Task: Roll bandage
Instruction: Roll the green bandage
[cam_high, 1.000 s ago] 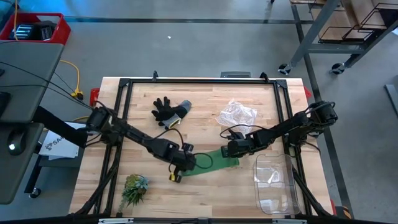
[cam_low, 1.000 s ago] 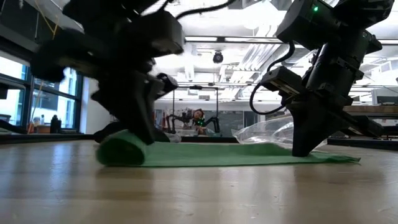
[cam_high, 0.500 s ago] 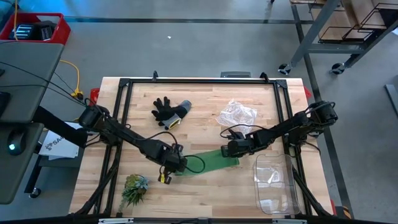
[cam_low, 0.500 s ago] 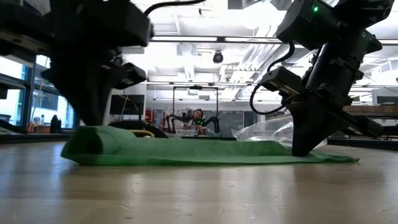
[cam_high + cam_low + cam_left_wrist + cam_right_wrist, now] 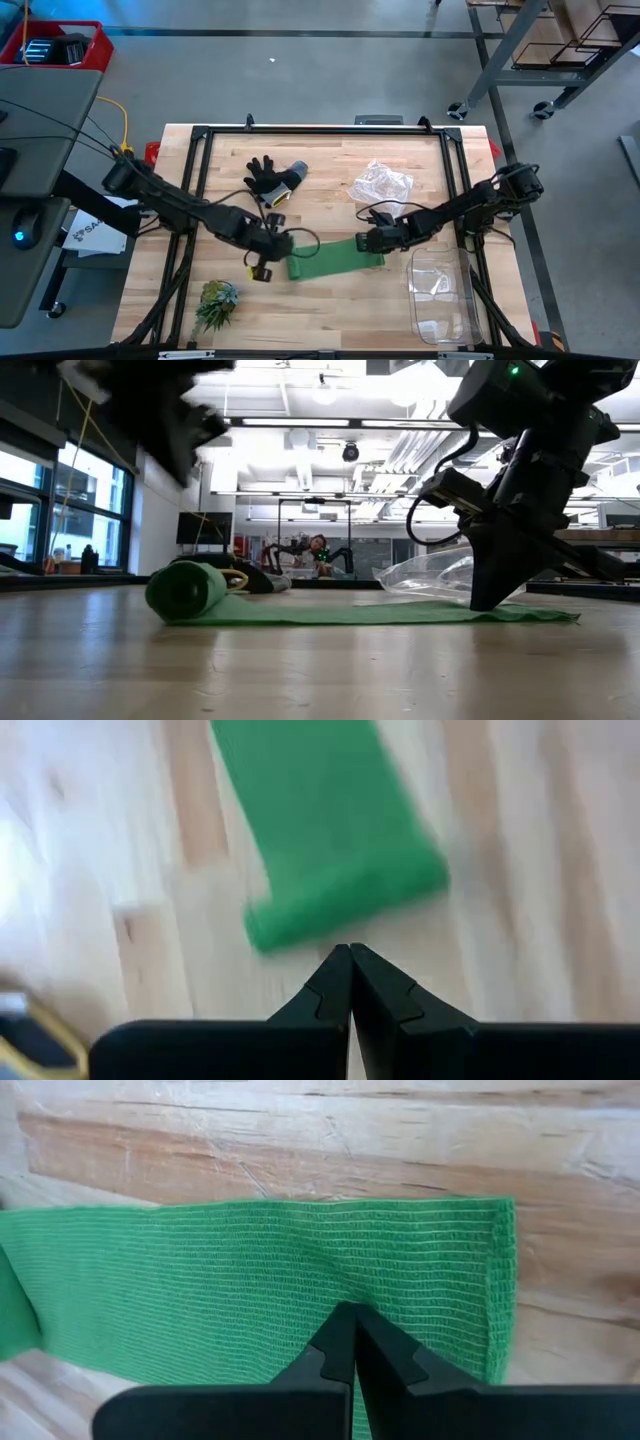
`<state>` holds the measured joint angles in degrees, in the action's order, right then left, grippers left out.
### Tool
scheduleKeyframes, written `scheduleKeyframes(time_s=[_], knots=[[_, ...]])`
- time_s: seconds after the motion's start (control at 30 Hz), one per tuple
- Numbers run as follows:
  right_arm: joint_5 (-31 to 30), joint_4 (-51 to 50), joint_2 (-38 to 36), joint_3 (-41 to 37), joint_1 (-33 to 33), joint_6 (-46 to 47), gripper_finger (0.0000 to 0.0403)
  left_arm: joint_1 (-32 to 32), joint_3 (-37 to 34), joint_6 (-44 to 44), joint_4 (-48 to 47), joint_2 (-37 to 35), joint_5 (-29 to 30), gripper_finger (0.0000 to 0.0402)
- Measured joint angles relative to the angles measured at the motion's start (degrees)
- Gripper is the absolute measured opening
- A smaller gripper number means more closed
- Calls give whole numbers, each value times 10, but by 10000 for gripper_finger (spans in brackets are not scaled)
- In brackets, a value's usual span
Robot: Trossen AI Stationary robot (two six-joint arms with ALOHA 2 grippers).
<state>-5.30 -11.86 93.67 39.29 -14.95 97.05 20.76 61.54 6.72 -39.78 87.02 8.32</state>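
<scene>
Pale wooden planks are forming the desk [image 5: 330, 310] on which both arms are working. Nearest the low camera, the bandage [image 5: 335, 260] is lying flat as a green strip, with one end wound into a short roll [image 5: 187, 591]. That roll is sitting just ahead of the left claw [image 5: 350, 960], whose fingers are pressing together with nothing between them; the left claw [image 5: 262, 243] is hanging above the desk, apart from the fabric. At the strip's other end, the right claw [image 5: 350, 1318] is pressing its closed tips down onto the flat bandage [image 5: 260, 1280], close to the cut edge, pinning it to the wood rather than pinching it. In the overhead view the right claw [image 5: 375, 238] is standing at the bandage end opposite the roll. A spiky green plant tuft [image 5: 216, 301] is lying to the near side of the left claw, and a clear plastic tray [image 5: 442, 296] is sitting just beside the right claw. Beyond the left claw a black-and-grey glove [image 5: 272, 179] is resting, and beyond the right claw a crumpled clear bag [image 5: 382, 184] is lying.
</scene>
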Motion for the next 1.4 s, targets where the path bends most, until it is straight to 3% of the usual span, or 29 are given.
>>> scheduleKeyframes(time_s=[0.1, 0.3, 0.57, 0.83, 1.13, 1.4], knots=[[-3, 0, 0, 0, -1, 5, 0, -18, 1, -35, 88, 14, -4, 0], [-2, 0, 0, 0, 0, 6, 0, -48, 0, -86, 204, 118, -84, 0], [-4, -12, 0, 0, -9, 44, 0, -33, 7, -38, 133, 143, -107, 0], [-16, -45, -1, 1, -36, 105, 0, -7, 7, -10, 15, 105, -84, 0], [-32, -57, -1, 1, -61, 184, 0, -4, 7, 22, -53, 72, -63, 0], [-47, -56, -13, -1, -53, 199, 0, -40, 7, -14, -2, 6, 11, 0]])
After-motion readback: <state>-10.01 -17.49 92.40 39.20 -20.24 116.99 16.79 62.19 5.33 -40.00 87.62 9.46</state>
